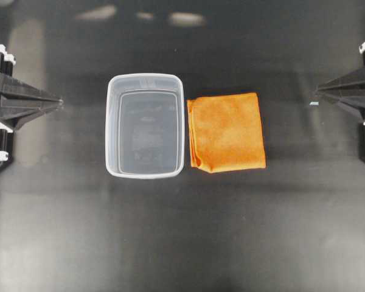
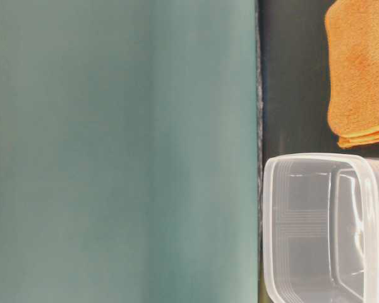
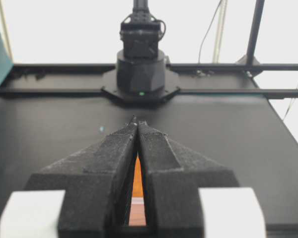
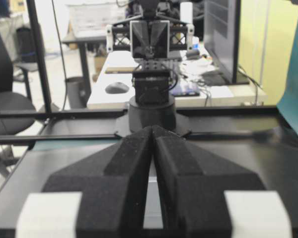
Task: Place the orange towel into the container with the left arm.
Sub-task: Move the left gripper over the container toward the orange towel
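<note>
From overhead, the tub [image 1: 145,125] sits mid-table with the orange towel [image 1: 227,132] flat just beside its right wall, not in it; the left gripper [image 1: 59,102] waits at the left edge, the right gripper [image 1: 315,92] at the right edge, both with fingers pressed together and well apart from both things. At table level, the towel's folded edge lies near the tub's rim. Each wrist view shows its black fingers drawn narrow, holding nothing.
</note>
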`<state>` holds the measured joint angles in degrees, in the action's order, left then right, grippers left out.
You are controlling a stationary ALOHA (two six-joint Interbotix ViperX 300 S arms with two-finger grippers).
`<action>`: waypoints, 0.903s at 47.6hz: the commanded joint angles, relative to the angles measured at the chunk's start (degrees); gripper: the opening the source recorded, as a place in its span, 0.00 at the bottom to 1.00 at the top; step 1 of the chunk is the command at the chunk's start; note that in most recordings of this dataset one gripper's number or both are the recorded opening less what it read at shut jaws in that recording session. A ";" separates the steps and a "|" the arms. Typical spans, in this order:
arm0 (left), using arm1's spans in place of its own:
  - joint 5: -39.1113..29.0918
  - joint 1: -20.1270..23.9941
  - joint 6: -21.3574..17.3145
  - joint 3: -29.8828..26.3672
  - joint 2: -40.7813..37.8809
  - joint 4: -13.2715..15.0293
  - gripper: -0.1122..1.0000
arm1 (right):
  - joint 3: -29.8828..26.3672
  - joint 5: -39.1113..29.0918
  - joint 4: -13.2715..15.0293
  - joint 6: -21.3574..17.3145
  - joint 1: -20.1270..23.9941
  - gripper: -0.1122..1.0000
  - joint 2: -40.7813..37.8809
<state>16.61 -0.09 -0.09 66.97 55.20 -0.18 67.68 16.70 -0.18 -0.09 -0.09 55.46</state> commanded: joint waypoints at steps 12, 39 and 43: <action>-16.26 0.44 2.02 -19.51 -14.94 -2.29 0.10 | -2.37 -12.48 -0.97 -0.79 -1.58 0.11 3.87; -53.35 -0.18 1.76 -56.69 -50.19 -2.37 0.11 | -3.08 -35.86 -1.49 -0.88 -2.37 0.16 17.05; -54.58 -0.09 1.67 -59.68 -54.14 -2.37 0.14 | -2.81 -36.04 -1.49 -0.88 -2.90 0.33 17.49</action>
<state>-36.65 -0.18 1.67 11.87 4.22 -2.29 65.13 -19.34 -1.32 -0.97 -2.55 73.04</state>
